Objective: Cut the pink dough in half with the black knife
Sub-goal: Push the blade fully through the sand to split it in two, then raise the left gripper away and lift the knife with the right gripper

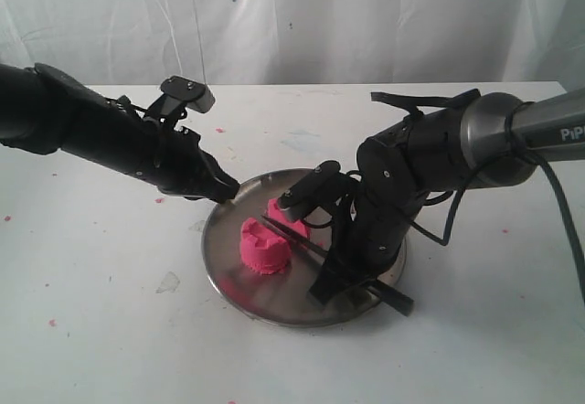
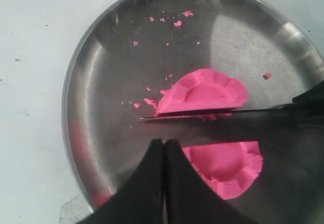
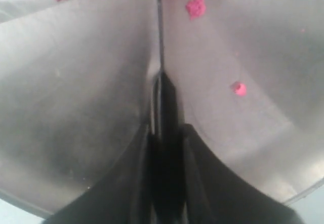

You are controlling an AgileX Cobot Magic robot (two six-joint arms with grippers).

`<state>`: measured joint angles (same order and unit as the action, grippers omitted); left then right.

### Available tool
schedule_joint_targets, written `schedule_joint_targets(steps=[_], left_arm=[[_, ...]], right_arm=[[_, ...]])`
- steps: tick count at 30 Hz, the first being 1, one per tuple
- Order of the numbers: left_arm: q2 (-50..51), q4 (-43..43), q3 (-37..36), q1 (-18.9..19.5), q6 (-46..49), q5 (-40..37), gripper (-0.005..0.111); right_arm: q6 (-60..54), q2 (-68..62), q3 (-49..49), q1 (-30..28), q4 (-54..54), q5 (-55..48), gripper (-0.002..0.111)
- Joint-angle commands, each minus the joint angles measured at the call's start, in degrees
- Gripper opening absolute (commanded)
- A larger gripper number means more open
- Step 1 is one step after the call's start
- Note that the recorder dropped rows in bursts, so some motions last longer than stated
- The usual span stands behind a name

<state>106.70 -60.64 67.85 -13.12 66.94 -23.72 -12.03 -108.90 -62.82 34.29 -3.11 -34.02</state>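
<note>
The pink dough lies in two halves on a round steel plate (image 1: 265, 305), one half (image 2: 205, 92) on each side of the blade. In the exterior view the halves (image 1: 263, 247) stand near the plate's middle. The black knife (image 2: 202, 113) lies level in the gap between them, its tip past the dough. My right gripper (image 3: 164, 133) is shut on the knife's handle (image 1: 366, 285), and the blade (image 3: 160, 41) runs straight ahead. My left gripper (image 2: 164, 142) is shut and empty, its tips at the plate's rim (image 1: 228, 189).
Tiny pink crumbs (image 2: 177, 22) are scattered over the plate (image 2: 101, 82) and a few (image 3: 195, 6) lie near the blade. The plate sits on a white table (image 1: 110, 331) with small pink specks; a white curtain (image 1: 292, 20) hangs behind.
</note>
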Motion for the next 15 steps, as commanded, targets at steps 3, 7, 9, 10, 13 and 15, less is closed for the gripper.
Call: schedule_joint_targets(steps=[3,7,9,10,13,15], left_arm=[[-3.6,3.3,-0.4,-0.2,-7.9,-3.3,0.000],[-5.5,4.2,-1.2,-0.2,-8.5,-5.5,0.000],[-6.7,4.4,-2.1,-0.2,-8.5,-5.3,0.000],[-7.3,4.4,-2.6,-0.2,-8.5,-4.8,0.000],[-9.5,4.2,-4.4,-0.2,-8.5,-2.4,0.000],[-10.9,4.2,-5.7,-0.2,-8.5,-0.6,0.000]], right_arm=[[0.2,0.8,0.1,0.2,0.6,-0.3,0.000],[-1.2,0.8,0.1,0.5,2.2,-0.7,0.000],[-1.2,0.8,0.1,1.1,2.7,-0.7,0.000],[-1.4,0.8,0.1,1.7,3.1,-0.7,0.000],[-1.5,0.8,0.1,3.0,3.1,-0.5,0.000],[-1.5,0.8,0.1,3.5,3.1,-0.3,0.000]])
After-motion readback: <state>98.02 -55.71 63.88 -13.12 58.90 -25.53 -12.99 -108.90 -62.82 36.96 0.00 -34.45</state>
